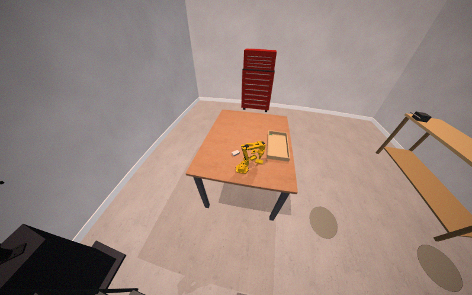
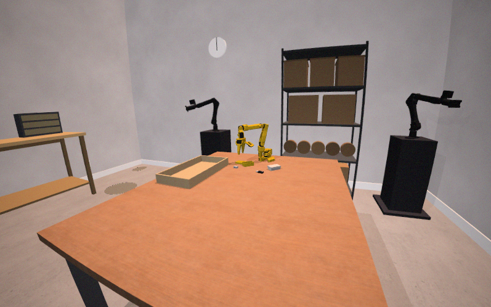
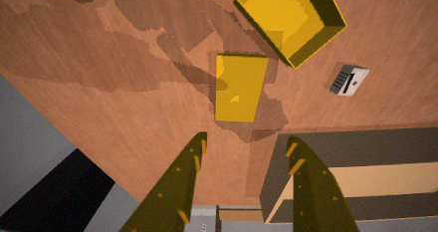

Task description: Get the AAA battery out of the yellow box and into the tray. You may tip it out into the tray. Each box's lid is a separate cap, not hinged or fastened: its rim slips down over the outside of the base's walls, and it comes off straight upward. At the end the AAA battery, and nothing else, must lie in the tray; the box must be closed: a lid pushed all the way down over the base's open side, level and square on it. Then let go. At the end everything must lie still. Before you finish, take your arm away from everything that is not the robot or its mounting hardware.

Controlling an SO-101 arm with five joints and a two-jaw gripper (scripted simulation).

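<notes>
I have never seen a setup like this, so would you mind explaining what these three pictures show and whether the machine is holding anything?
The yellow machine is a small robot arm bolted to an orange table. One picture looks down from near the ceiling, one looks across the table from its far end, and one comes from a camera on the arm's wrist, looking down past its gripper. On the table lie a shallow wooden tray, an open yellow box, a flat yellow piece that looks like its lid, a small grey item with stripes, and a white box. The gripper hangs above the table, partly open, holding nothing.
</notes>
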